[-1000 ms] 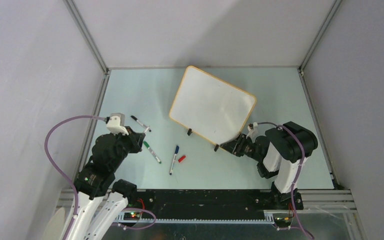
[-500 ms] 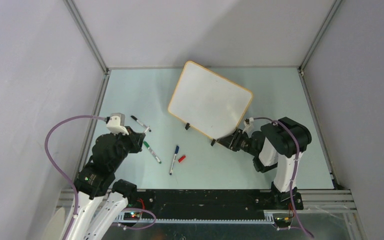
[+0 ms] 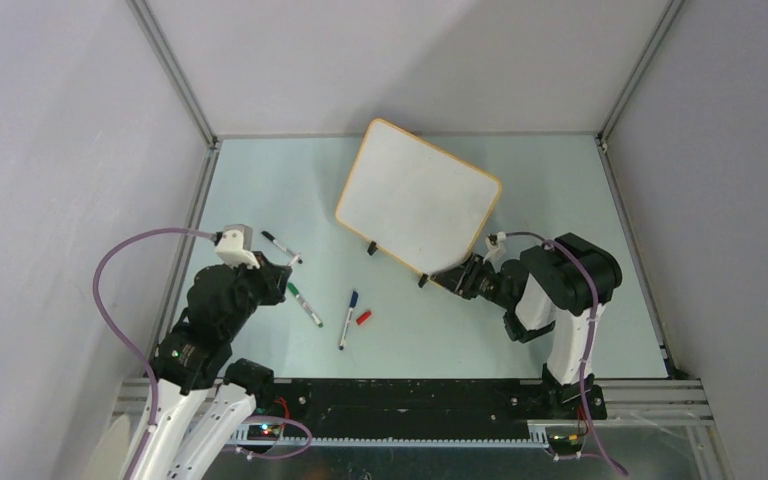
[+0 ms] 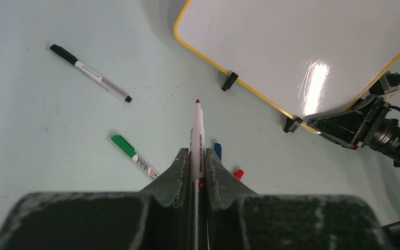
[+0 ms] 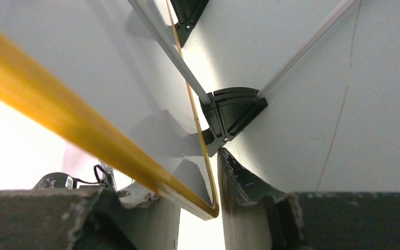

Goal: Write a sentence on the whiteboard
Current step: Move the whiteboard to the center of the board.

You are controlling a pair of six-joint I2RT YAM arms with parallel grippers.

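Plainly, this is the setting-up step, with no writing begun: the whiteboard (image 3: 415, 205) shows a bare white face and none of the sentence is on it. It stands propped at a tilt on its two black clip feet (image 4: 229, 81) toward the far middle of the table (image 3: 260, 190), turned askew so that one long edge faces the arms at a slant. The right gripper (image 3: 448, 281) is at the whiteboard's near right corner, just beside one of the feet. The right wrist view shows the orange frame's rounded corner (image 5: 208, 208) lying between the two fingers, which stand only partly apart and have yet to close on it, so I judge the board not yet gripped but being positioned or steadied. The left gripper (image 4: 194, 156) waits well off the whiteboard's near left side, its jaws closed narrowly on a red marker (image 4: 197, 130) that is uncapped and points toward the board's lower edge. Between that marker and the whiteboard lie a blue marker (image 4: 216, 150) and a red cap (image 4: 238, 173); farther from the board are a green marker (image 4: 133, 155) and a black marker (image 4: 90, 73), all loose on the table. The next move probably calls for the right arm to keep the whiteboard steady at a reachable angle. The left arm would then carry the tip over the loose markers to the upper part of the face and touch it lightly enough not to push the board back on its feet.
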